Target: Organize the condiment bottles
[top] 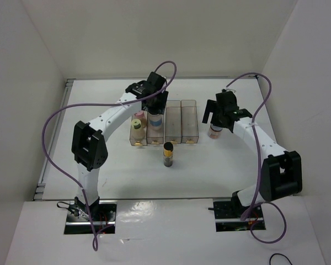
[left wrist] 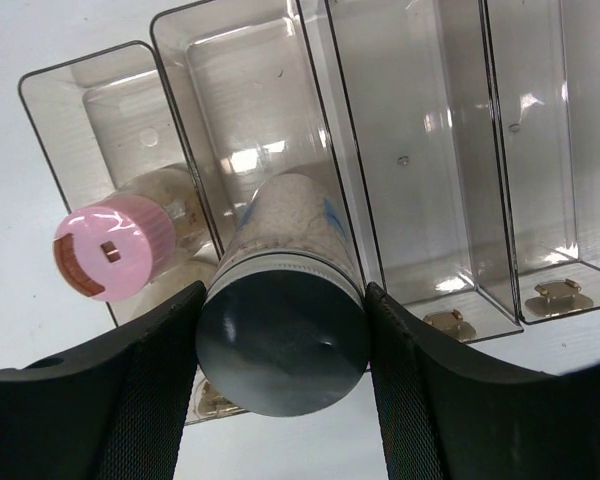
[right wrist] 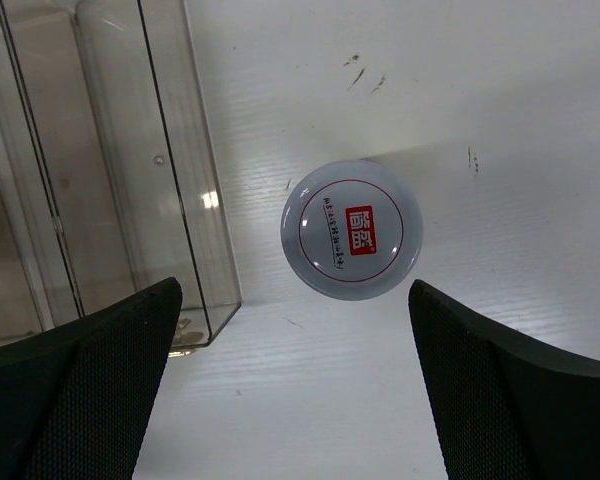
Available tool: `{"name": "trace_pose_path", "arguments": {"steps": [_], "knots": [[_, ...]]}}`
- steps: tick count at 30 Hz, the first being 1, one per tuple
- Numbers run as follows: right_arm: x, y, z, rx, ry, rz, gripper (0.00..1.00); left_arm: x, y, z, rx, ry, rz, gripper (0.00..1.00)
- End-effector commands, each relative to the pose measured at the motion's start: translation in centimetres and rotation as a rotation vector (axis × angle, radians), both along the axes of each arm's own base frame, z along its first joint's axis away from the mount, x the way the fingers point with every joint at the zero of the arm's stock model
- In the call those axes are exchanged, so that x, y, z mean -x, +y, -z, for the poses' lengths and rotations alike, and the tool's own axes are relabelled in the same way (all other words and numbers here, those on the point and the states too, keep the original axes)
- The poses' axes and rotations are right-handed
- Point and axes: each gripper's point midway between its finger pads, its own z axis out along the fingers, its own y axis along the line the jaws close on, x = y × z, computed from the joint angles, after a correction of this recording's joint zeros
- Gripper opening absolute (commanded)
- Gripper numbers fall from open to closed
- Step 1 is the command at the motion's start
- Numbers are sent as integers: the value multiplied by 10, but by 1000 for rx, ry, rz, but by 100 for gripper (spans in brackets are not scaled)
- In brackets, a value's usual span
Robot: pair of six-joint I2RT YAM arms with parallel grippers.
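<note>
My left gripper (top: 155, 107) (left wrist: 285, 300) is shut on the cap of a jar of white granules (left wrist: 285, 215), whose cap looks dark blue-grey in shadow. It holds the jar upright in the second clear bin from the left (left wrist: 195, 60). A pink-capped jar (top: 138, 118) (left wrist: 113, 246) stands in the leftmost bin (left wrist: 55, 95). A dark jar with a black-gold top (top: 168, 153) stands on the table in front of the bins. My right gripper (top: 216, 118) (right wrist: 295, 297) is open above a white-capped jar (top: 214, 131) (right wrist: 351, 228) to the right of the bins. A yellow-green-capped jar shows.
Four clear bins stand side by side at mid-table. The two on the right (top: 172, 124) (top: 189, 122) hold nothing. The rightmost bin (right wrist: 130, 150) lies close to the left of the white-capped jar. White walls enclose the table on three sides.
</note>
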Motion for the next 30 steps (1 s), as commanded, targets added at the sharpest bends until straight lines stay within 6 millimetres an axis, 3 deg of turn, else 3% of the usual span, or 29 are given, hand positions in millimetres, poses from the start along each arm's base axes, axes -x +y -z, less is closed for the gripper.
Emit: {"name": "trace_pose_path", "arguments": {"steps": [1,8,12,16,18,23,24,27,30], "knots": [[-6,-4,2,3,2,32,98,-12,-11,-5,42,-48,35,58],[-11,-1,11,-2,14,25,98,-11,-10,14,15,-15,42,61],[-15,0,18,0,23,25,98,-12,-10,18,11,-7,42,70],[-17,1,29,6,47,25,98,-12,-10,16,11,-7,42,88],[-17,0,34,15,59,19,98,-10,-9,17,5,2,41,92],[-19,-5,40,25,66,35,98,-7,-14,-13,30,-39,52,100],[-19,-5,43,27,75,35,98,-9,-15,-30,48,-69,52,100],[-20,-10,42,52,71,44,98,-6,-13,-54,64,-95,52,100],[-21,-15,42,59,70,61,98,-3,-8,-96,97,-165,32,100]]}}
